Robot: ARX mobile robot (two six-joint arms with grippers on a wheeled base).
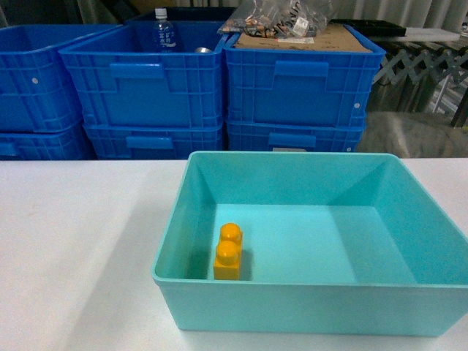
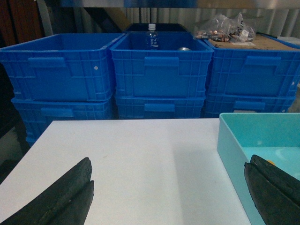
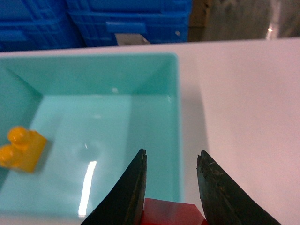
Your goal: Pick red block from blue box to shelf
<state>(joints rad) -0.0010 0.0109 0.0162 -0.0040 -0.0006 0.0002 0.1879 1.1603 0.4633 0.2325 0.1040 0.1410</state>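
Observation:
The red block [image 3: 169, 212] sits between the black fingers of my right gripper [image 3: 172, 158], which is shut on it above the right wall of the blue box [image 3: 179, 117]. That turquoise box [image 1: 191, 190] stands on the white table, with only a yellow-orange two-stud brick [image 1: 228, 251] inside near its left wall. My left gripper [image 2: 168, 180] hangs open over bare table, left of the blue box [image 2: 230, 140]. Neither gripper shows in the head view. The shelf is out of view.
Dark blue ribbed crates [image 1: 146, 88] are stacked behind the table; one holds a water bottle [image 1: 164, 31], another carries a cardboard sheet with bagged parts [image 1: 281, 18]. White table [image 1: 80, 241] stretches left of the box and also right of it [image 3: 243, 103].

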